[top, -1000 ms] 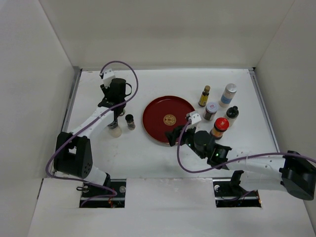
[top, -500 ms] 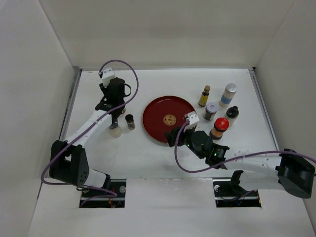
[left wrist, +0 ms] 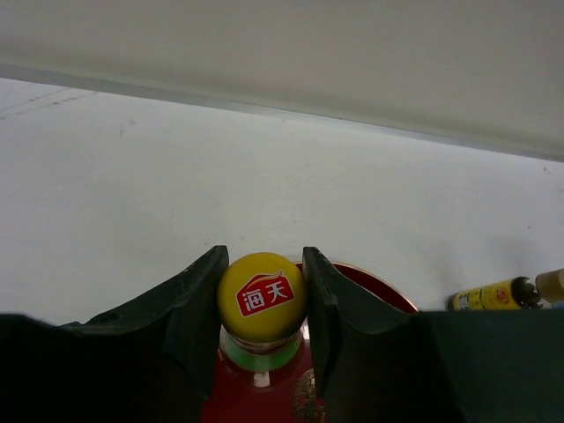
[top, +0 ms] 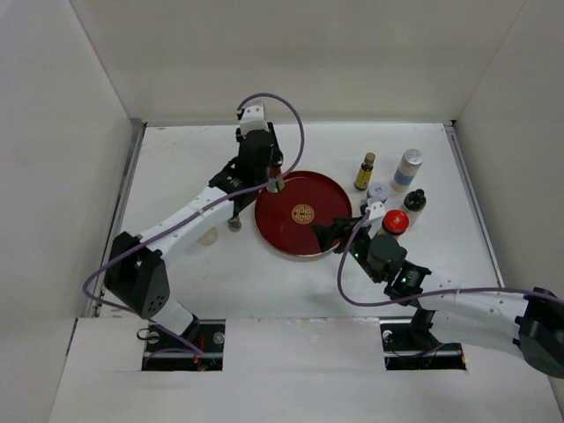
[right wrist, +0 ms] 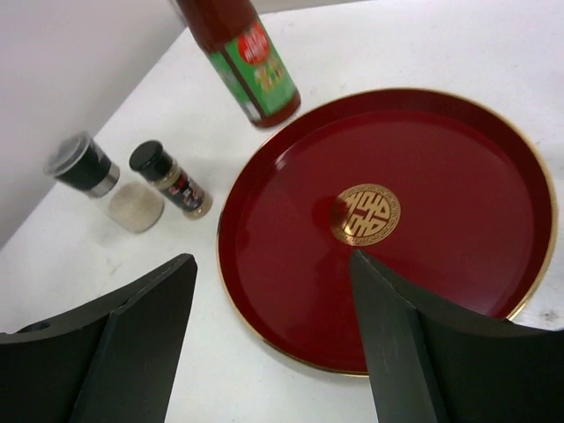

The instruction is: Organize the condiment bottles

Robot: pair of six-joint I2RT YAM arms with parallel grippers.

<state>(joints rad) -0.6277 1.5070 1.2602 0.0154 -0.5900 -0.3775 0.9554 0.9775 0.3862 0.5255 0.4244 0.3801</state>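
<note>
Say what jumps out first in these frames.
The left end effector is shut on a yellow-capped sauce bottle, at the far-left rim of the round red tray. The right end effector hangs open by the tray's near-right edge. A red-lidded jar and other bottles stand to the tray's right.

The top external camera looks steeply down from high above the near edge over the whole white desk [top: 264,273]. The left wrist camera looks close along the left claw [left wrist: 262,264], nearly level toward the back wall [left wrist: 282,44]. The right wrist camera looks obliquely down past the right claw [right wrist: 271,262]. All three views share the round red gold-emblemed tray [top: 303,213].
</note>
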